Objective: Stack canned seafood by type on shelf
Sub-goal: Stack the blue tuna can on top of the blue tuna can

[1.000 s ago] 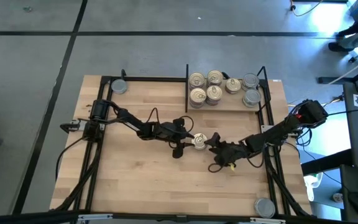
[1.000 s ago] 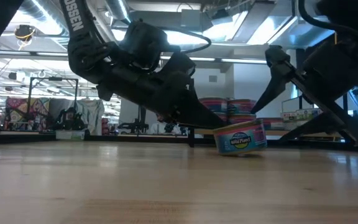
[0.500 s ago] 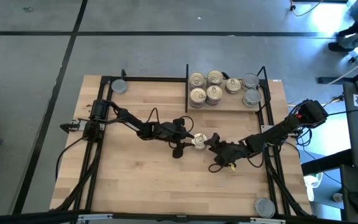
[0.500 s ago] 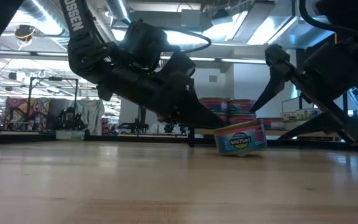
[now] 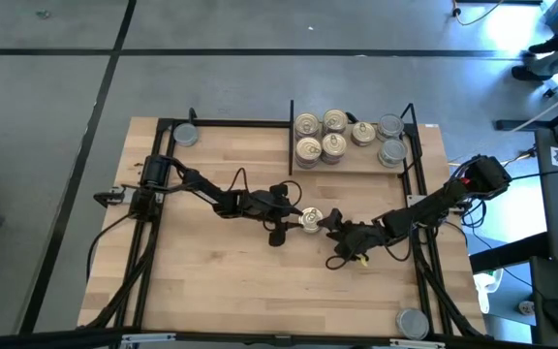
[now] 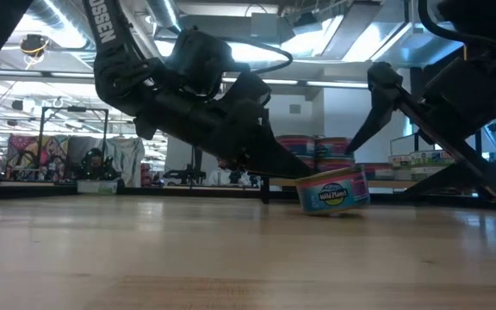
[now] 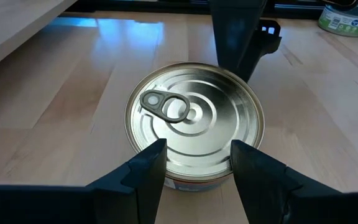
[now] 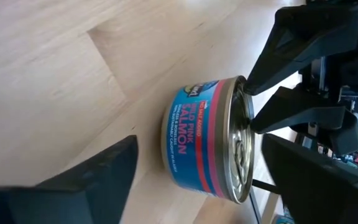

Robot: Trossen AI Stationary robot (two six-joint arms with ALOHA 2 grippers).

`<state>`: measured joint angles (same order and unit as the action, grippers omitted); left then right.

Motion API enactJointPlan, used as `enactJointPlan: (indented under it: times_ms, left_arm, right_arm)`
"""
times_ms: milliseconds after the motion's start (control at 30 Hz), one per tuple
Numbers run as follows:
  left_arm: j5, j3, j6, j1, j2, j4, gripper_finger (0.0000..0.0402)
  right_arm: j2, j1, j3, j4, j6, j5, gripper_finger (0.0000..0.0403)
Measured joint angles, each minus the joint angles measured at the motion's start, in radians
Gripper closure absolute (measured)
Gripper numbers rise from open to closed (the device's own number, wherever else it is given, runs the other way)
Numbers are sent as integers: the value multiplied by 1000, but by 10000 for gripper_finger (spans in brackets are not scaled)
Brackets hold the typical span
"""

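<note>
Tabletop (image 5: 211, 271) of light wood carries everything. At its far left corner sits one grey-lidded tin (image 5: 186, 135). The left gripper (image 5: 293, 221) reaches in from the left, its fingers (image 7: 143, 167) closed on the near rim of a silver pull-tab tin (image 5: 310, 220) at the table's middle; the low view shows this salmon tin (image 6: 333, 190) tilted, one edge lifted off the wood. Just right of it, the right gripper (image 5: 333, 233) stands open, its fingers (image 8: 98, 180) apart on either side of the tin (image 8: 207, 138), not touching it. Behind, the shelf (image 5: 347, 167) holds more than seven tins (image 5: 333, 145) in a cluster, some stacked. Another grey-lidded tin (image 5: 412, 323) lies at the near right corner.
</note>
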<state>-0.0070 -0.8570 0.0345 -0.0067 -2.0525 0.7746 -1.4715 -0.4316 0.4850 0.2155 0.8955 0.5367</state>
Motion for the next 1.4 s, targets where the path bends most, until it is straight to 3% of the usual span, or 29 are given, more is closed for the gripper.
enactJointPlan:
  times_ms: [133, 200, 700, 1167, 1400]
  left_arm:
    - [0, 0, 0, 0, 0, 0, 226]
    - [0, 0, 0, 0, 0, 0, 226]
    - [0, 0, 16, 0, 0, 0, 226]
    - [0, 0, 16, 0, 0, 1, 226]
    - [0, 0, 14, 0, 0, 8, 226]
  right_arm:
    - [0, 0, 0, -1, -2, -1, 14]
    - [0, 0, 0, -1, -8, -18, 7]
    - [0, 5, 0, -1, -7, -55, 35]
    - [0, 141, 0, 10, 9, -103, 36]
    - [-82, 144, 0, 88, 79, -102, 36]
